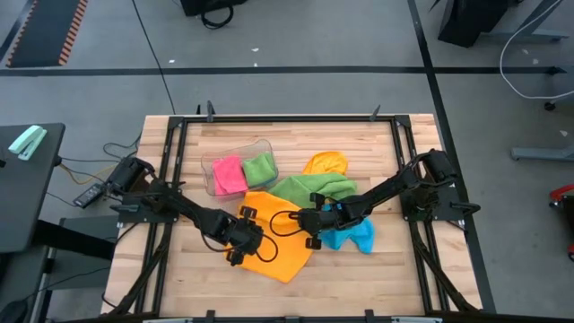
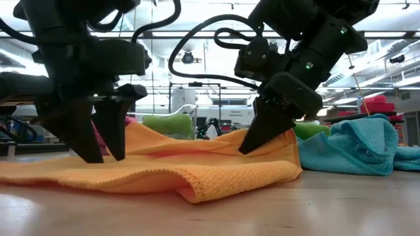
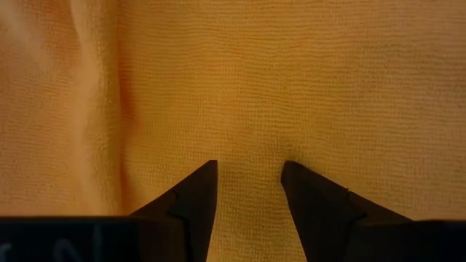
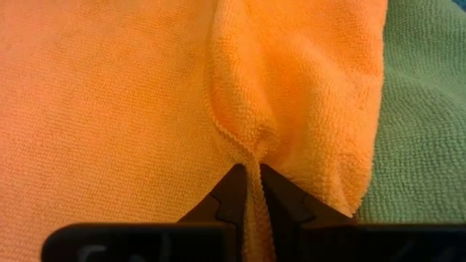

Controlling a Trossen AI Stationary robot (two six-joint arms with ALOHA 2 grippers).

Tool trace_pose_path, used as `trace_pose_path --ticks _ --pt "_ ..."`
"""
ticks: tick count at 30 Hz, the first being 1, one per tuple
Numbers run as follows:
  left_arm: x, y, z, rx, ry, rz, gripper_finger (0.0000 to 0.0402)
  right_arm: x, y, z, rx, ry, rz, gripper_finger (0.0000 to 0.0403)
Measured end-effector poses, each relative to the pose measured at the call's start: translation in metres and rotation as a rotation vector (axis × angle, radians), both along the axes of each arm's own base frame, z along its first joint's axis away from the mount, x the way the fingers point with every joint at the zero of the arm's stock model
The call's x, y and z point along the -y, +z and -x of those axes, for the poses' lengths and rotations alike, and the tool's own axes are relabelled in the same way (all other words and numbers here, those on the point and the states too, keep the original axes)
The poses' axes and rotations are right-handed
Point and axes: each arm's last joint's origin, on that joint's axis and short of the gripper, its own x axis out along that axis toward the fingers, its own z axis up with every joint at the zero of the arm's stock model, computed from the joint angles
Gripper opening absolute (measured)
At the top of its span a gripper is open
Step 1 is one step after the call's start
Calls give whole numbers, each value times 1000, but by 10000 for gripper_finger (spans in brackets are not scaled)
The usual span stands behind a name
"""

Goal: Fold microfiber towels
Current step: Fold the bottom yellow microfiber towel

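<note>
An orange microfiber towel (image 1: pixel 278 256) lies spread on the table's near middle. My left gripper (image 1: pixel 240 248) stands open over its left part, fingertips down at the cloth (image 3: pixel 247 109). My right gripper (image 1: pixel 312 237) is shut on the towel's right edge. A green towel (image 1: pixel 314 187), a second orange towel (image 1: pixel 325 163) and a blue towel (image 1: pixel 352 237) lie in a heap behind and to the right of it. My left gripper has its open fingertips (image 2: pixel 92 157) down at the orange towel's surface; whether they touch it, I cannot tell. My right gripper pinches the towel's hemmed right edge (image 4: pixel 251 156) between its two fingers, slanting down from the table's right. The cloth bunches into a raised fold (image 4: pixel 291 94) beyond the fingers, and the rest lies on the table.
A clear plastic tub (image 1: pixel 215 166) at the far left middle holds a pink towel (image 1: pixel 228 174) and a green towel (image 1: pixel 260 168). Black frame rails (image 1: pixel 175 161) run along the table's left, right and far sides. Bare wood (image 1: pixel 359 283) shows at the near side.
</note>
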Motion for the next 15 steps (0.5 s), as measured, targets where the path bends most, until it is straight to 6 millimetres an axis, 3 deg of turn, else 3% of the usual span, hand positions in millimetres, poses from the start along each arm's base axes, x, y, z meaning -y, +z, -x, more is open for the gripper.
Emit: trace_pose_path --ticks 15 --pt "12 -2 5 -32 -60 64 172 0 1 0 -1 2 2 43"
